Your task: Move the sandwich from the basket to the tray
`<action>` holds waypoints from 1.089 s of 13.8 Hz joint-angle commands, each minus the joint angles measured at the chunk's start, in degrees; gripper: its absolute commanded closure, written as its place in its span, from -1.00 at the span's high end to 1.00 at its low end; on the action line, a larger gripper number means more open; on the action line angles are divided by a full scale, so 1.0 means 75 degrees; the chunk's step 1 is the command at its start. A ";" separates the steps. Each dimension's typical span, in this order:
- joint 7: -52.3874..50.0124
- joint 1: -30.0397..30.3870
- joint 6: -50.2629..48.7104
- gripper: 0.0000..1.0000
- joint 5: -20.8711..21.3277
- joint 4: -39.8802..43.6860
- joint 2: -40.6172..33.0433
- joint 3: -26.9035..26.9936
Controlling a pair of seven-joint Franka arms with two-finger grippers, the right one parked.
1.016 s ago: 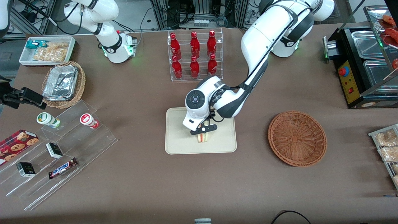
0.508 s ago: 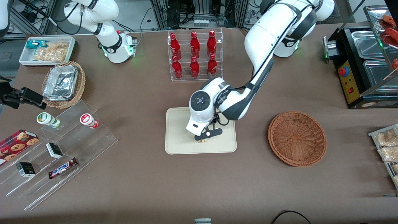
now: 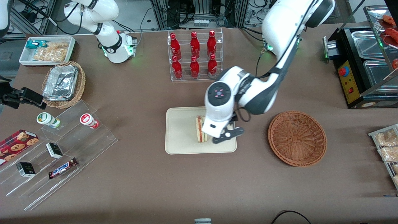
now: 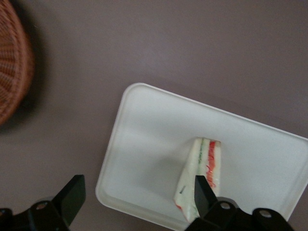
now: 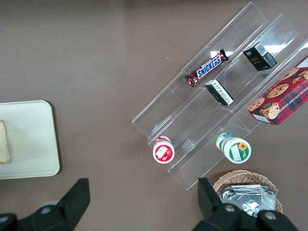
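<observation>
The sandwich, a pale wedge with red and green filling stripes, lies on the cream tray with nothing holding it. My gripper hangs above the tray's edge nearest the basket, beside the sandwich and higher than it. The wrist view shows the gripper open, one of its fingers overlapping the sandwich below, and nothing between them but bare tray. The reddish-brown basket sits empty toward the working arm's end of the table; its rim shows in the wrist view.
A clear rack of red bottles stands farther from the front camera than the tray. Toward the parked arm's end are acrylic steps with snacks, a tan basket of foil trays and a white bin. A black appliance stands past the basket.
The gripper has let go of the sandwich, risen and swung toward the basket. The sandwich, already on the tray under the gripper a second ago, now lies free on the tray.
</observation>
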 commanded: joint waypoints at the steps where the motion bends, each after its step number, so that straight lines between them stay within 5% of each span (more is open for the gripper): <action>1: 0.1406 0.1017 -0.0597 0.99 -0.0469 -0.1008 -0.1347 -0.0032; 8: 0.3895 0.2893 -0.3280 0.99 -0.0471 -0.0975 -0.2919 -0.0009; 15: 0.5396 0.4161 -0.4185 1.00 -0.0564 -0.0964 -0.3671 -0.0008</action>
